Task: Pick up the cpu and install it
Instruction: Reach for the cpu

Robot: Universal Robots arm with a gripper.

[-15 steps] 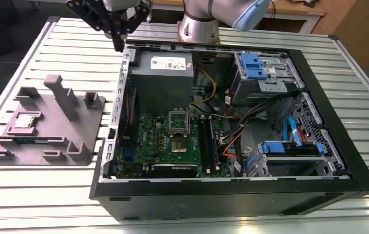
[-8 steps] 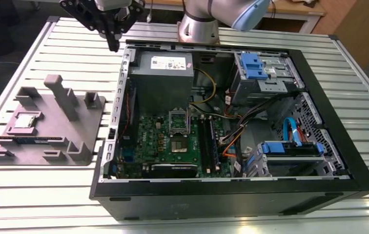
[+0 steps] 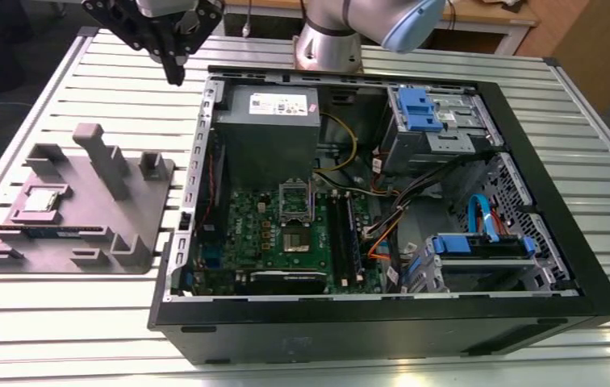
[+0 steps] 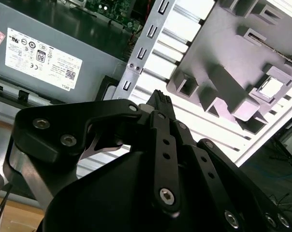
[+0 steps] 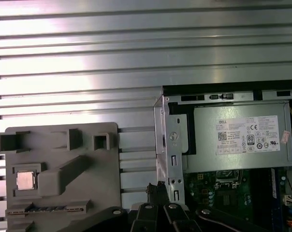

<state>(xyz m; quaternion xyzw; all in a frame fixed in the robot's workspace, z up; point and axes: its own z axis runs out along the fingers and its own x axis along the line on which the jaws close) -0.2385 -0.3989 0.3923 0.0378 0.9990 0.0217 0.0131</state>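
Grey holder (image 3: 122,226) in the exterior view bears the cpu (image 3: 44,201), well apart from the tool (image 3: 176,74). In the second wrist view, the tool's tips press together on nothing. In the first wrist view, the cpu lies off to the tool's side, so pickup and install both remain.

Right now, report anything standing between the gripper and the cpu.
Nothing covers the cpu, open in its recess on the grey fixture. The fixture's tall post stands between it and the gripper, which hangs higher; only a low sideways approach would likely meet it.
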